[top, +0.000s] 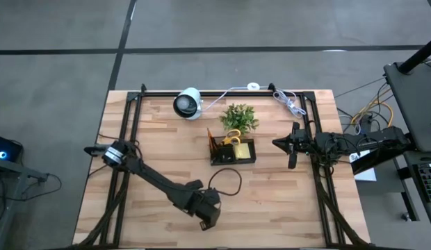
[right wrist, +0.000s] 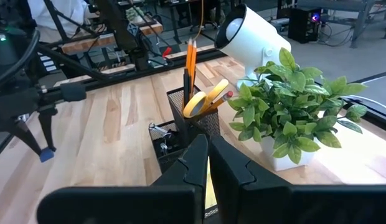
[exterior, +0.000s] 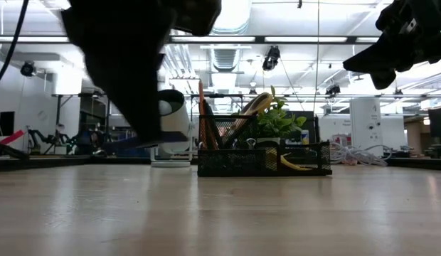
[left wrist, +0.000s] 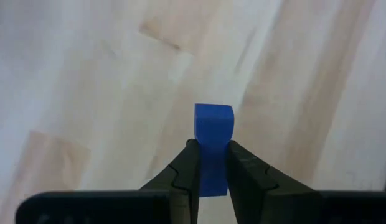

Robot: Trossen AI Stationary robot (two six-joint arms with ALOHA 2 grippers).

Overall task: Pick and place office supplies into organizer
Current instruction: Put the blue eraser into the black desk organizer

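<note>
My left gripper hangs over the table's near middle, shut on a small blue block. The right wrist view shows the block below that gripper too. The black mesh organizer stands at the table's centre. It holds orange pencils, yellow-handled scissors, a yellow pad and dark clips. My right gripper waits shut, raised to the right of the organizer, and its fingers point toward it. My left gripper pinches the blue block between its two fingers, on two opposite sides of the block's lower part. The fingers come steeply from above. The block's free end sticks out past the fingertips. The block is lifted clear of the table.
A green potted plant stands just behind the organizer, and a white round lamp sits at the far left of it. A white cable lies at the far right. Black frame rails run along the table's sides. Bare wood lies near the front.
</note>
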